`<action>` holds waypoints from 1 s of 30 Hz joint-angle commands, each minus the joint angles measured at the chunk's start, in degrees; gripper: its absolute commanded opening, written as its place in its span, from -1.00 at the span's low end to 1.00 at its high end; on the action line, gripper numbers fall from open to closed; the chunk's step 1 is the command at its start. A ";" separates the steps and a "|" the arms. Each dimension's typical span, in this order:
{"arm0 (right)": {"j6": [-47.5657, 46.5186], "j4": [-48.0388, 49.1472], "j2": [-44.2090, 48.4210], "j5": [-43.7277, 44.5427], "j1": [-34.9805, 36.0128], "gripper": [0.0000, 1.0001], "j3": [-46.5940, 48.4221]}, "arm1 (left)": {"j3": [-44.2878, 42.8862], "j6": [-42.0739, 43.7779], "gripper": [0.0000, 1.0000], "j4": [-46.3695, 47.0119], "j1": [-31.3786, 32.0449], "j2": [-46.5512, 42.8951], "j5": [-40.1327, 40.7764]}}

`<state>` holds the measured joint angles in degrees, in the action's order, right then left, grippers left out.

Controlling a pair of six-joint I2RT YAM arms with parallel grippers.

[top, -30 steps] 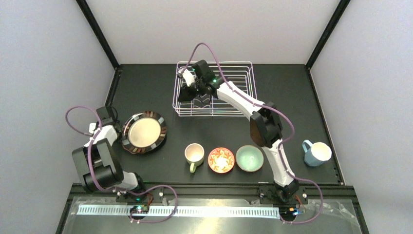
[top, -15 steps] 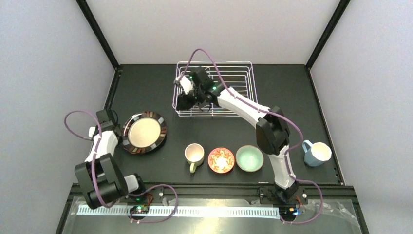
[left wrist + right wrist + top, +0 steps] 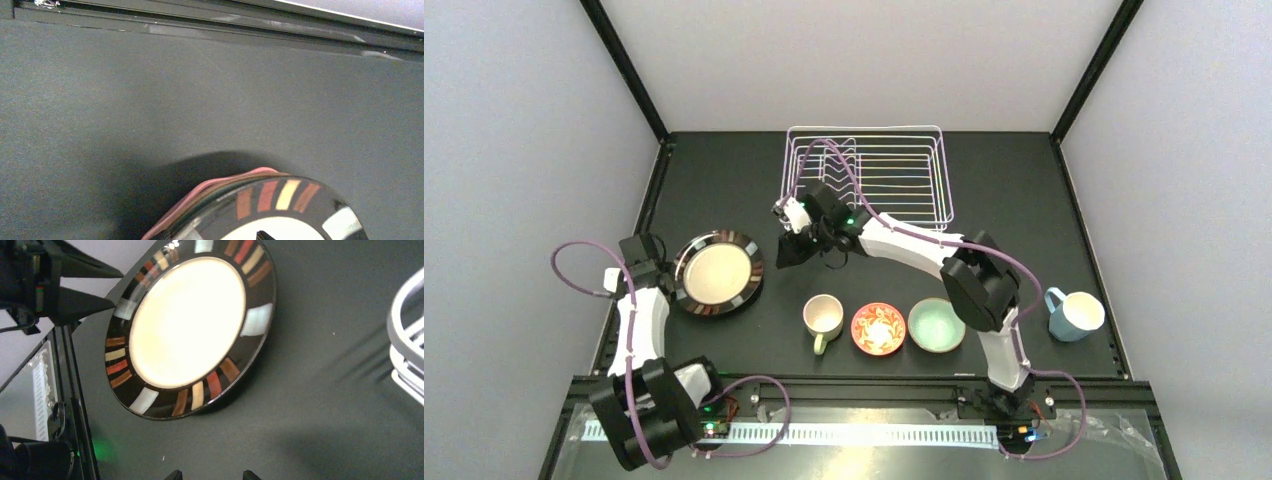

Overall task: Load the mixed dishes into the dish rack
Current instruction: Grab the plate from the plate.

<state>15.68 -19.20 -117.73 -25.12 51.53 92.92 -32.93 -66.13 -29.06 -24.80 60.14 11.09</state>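
Cream plate with dark striped rim (image 3: pixel 187 322) lies flat at the front left of the table (image 3: pixel 724 190), its glossy black rim carrying red, orange, tan and white blocks. A pink plate (image 3: pixel 200 192) shows only as an edge under it, the rest hidden. Left gripper (image 3: pixel 117 288) is spread wide just left of the plate. Right gripper (image 3: pixel 210 475) is between the plate and the dish rack (image 3: pixel 864 128) at back centre, only its tips in view, apart and holding nothing.

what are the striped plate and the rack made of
Cream plate with dark striped rim: looks like glazed ceramic; the dark rim is glossy and throws bright reflections.
Dish rack: seems metal wire with a white coating, thin smooth rods; the core is a guess.
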 commanded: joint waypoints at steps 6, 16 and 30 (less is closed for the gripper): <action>12.45 16.99 2.84 -0.21 0.90 0.42 -8.00 | 1.85 1.61 0.98 -2.75 -0.52 -3.92 0.26; 17.05 23.61 -0.92 -4.18 0.86 0.50 -7.70 | 1.95 1.86 0.98 -2.95 -0.52 -4.17 0.07; 18.57 25.83 -7.52 -6.27 0.86 0.51 -6.97 | 1.22 2.66 0.98 -5.59 -0.55 -5.23 3.97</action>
<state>33.61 4.71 -123.09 -30.26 52.05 84.82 -31.31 -64.14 -30.74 -25.06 56.21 11.73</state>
